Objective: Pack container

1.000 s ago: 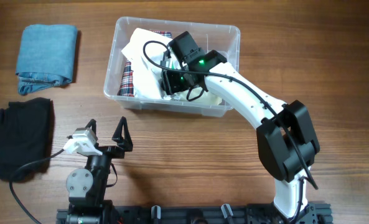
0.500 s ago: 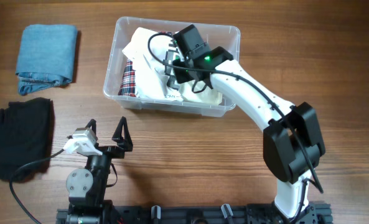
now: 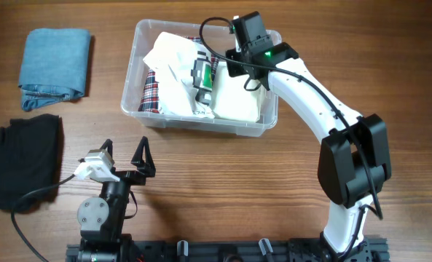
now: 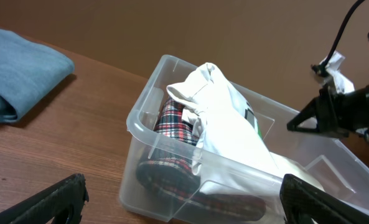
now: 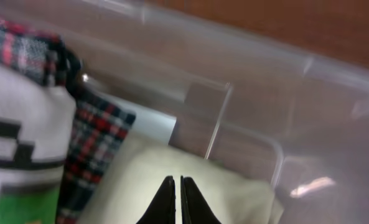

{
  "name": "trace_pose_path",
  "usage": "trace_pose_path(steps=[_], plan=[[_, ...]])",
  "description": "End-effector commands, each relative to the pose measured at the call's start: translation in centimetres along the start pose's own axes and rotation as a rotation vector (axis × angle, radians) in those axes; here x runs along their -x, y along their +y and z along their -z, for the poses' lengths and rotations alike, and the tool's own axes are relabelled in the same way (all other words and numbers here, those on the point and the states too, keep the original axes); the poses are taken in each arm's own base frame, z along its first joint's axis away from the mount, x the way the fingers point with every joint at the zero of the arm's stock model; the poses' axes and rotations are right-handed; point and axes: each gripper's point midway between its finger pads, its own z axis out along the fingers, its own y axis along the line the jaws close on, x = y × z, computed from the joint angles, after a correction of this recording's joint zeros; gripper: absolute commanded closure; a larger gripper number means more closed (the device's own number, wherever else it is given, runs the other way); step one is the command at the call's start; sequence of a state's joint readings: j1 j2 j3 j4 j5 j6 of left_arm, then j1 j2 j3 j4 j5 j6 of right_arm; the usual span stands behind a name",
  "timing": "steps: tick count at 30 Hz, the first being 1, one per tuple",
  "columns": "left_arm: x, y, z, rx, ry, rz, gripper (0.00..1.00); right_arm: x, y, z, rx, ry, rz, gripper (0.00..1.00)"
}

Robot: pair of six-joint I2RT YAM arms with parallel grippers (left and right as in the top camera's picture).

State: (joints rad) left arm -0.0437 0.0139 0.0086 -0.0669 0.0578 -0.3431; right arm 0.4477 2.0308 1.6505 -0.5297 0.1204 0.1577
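The clear container (image 3: pixel 138 44) stands at the table's back centre. It holds a white printed garment (image 3: pixel 173 69), a plaid garment (image 3: pixel 151 93) and a cream folded garment (image 3: pixel 237 100). My right gripper (image 3: pixel 235 68) hovers over the container's back right part, shut with nothing between its fingers. In the right wrist view its gripper (image 5: pixel 177 182) is above the cream garment (image 5: pixel 234 193), with the container wall (image 5: pixel 246 87) beyond. My left gripper (image 3: pixel 124 155) stands open near the front, facing the container (image 4: pixel 148 93) from a distance; the left gripper (image 4: pixel 184 208) is empty.
A folded blue denim garment (image 3: pixel 55 64) lies at the back left, also in the left wrist view as the blue garment (image 4: pixel 16 74). A black garment (image 3: pixel 22 156) lies at the left edge. Bare wood lies between the container and the arm bases.
My right gripper has shut and drawn back from over the white garment toward the container's back right corner. The cream garment now lies uncovered. The left arm has not moved.
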Motion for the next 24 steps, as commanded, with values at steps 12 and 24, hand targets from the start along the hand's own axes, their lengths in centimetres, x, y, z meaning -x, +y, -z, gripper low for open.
trace_pose_path(steps=[12, 24], plan=[[0.0, 0.2, 0.0, 0.009, -0.002, 0.002, 0.00, 3.0, -6.2, -5.3, -0.143, -0.146, -0.001, 0.96], [0.0, 0.3, 0.0, 0.009, -0.002, 0.002, 0.00, 3.9, -6.4, -6.3, -0.143, -0.195, 0.006, 0.94]])
